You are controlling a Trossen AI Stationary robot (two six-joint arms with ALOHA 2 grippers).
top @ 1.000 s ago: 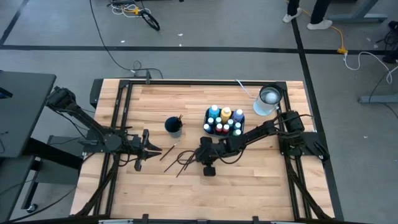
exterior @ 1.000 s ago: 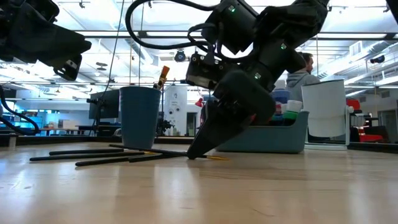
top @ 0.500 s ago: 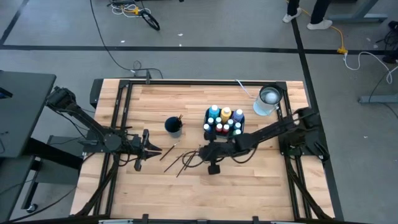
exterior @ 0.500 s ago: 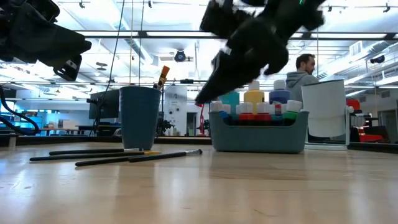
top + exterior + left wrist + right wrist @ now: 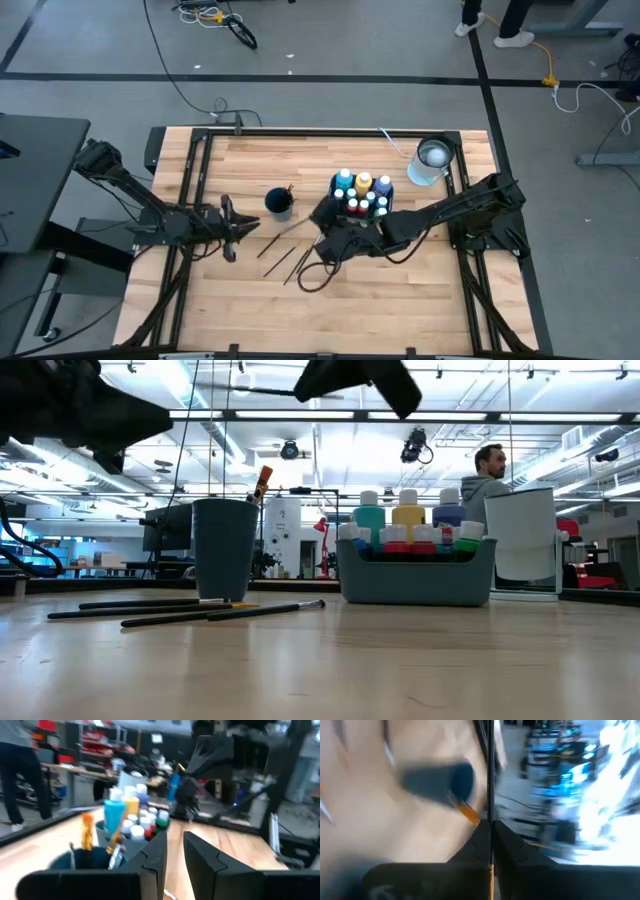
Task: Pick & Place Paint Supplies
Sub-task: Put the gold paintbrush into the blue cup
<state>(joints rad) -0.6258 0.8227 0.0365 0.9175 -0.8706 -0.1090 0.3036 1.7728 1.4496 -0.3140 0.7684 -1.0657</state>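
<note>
My right gripper is high above the table's middle, shut on a thin paintbrush that also shows near the top of the low view. Four more dark-handled brushes lie flat on the wood, left of the grey caddy. White-capped paint bottles stand upright in the caddy. A dark blue cup holds an orange-banded brush. My left gripper hovers left of the cup, its fingers a narrow gap apart with nothing between them. My right gripper pinches the brush between its two fingers. The dark handle sticks out past the fingertips, and a yellow-orange stretch runs back between them. The brush is lifted clear, about level, pointing toward the table's left side.
A white pitcher stands at the far right corner. A black metal frame runs along the table's edges. A person shows in the room behind the caddy. Bare wood stretches along the near side.
My right gripper has risen from the brushes on the table to well above it, rolling as it rose. It carries one brush, now lifted clear. Four brushes have stayed on the wood. My left gripper has swung a little toward the far edge.
</note>
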